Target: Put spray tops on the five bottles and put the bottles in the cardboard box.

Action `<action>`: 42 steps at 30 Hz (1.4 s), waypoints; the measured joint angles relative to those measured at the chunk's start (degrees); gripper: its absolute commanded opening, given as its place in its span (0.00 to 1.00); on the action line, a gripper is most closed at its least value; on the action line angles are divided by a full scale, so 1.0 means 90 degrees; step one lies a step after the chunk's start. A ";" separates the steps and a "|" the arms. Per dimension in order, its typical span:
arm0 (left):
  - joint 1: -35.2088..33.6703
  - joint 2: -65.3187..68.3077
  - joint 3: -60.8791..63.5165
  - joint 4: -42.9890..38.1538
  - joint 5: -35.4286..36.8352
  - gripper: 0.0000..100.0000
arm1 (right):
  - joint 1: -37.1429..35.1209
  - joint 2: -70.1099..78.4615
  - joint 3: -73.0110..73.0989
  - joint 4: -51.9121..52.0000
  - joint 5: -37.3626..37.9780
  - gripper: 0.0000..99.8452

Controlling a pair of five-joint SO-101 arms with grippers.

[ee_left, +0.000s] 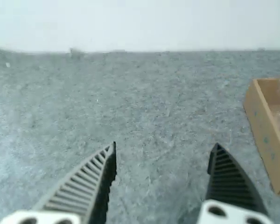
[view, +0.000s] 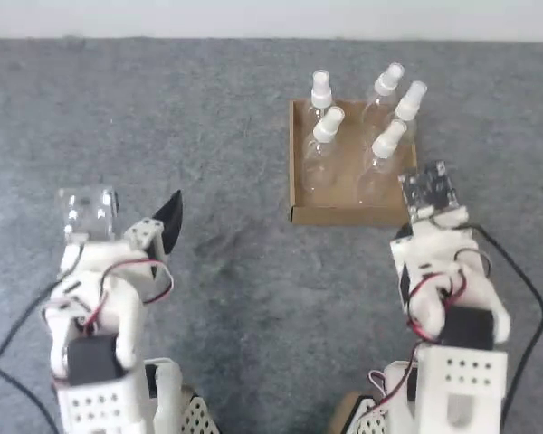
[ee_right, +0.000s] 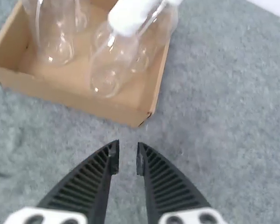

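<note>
A shallow cardboard box (view: 344, 213) lies at the back right of the grey carpet. Several clear bottles (view: 321, 158) stand in it, each with a white spray top (view: 329, 124). My right arm (view: 443, 271) sits just in front of the box's near right corner. In the right wrist view my right gripper (ee_right: 127, 148) is closed to a narrow slit with nothing in it, a short way from the box wall (ee_right: 84, 100) and a bottle (ee_right: 107, 65). My left gripper (ee_left: 165, 148) is open and empty over bare carpet, well left of the box (ee_left: 266, 126).
Grey carpet (view: 226, 262) covers the whole table between the two arms and to the left of the box. A white wall (ee_left: 140, 23) runs along the far edge. Cables trail beside both arm bases.
</note>
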 measured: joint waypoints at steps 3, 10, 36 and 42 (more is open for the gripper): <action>-0.0010 -0.1065 0.0469 0.0293 -0.0244 0.29 | 0.0000 -0.0596 0.0586 0.0000 0.0029 0.01; -0.0049 -0.1846 0.1436 0.0342 -0.0459 0.29 | -0.0010 -0.1866 0.2071 0.0000 0.0029 0.01; -0.0068 -0.1690 0.3184 0.1358 -0.1514 0.03 | -0.0010 -0.3829 0.3985 0.0029 0.0029 0.01; -0.0068 -0.1690 0.3184 0.1514 -0.1514 0.03 | -0.0010 -0.3829 0.3985 0.0029 0.0029 0.01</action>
